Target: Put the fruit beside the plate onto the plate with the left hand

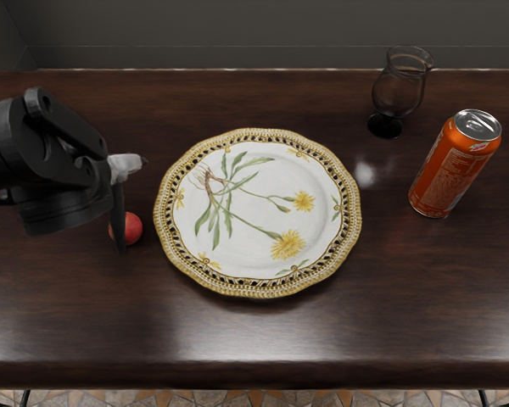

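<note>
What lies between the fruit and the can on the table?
The plate lies between the fruit and the can; its rim is near the fruit but apart from it. The head view shows this.

Dim; perhaps overhead glare beside plate (322, 174)

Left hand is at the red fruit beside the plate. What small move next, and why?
Probably settle the left hand around the small round red fruit and secure it before lifting. The fruit sits on the dark wooden table, just left of the white floral plate with a gold lattice rim, partly hidden by the hand; no grasp shows.
</note>
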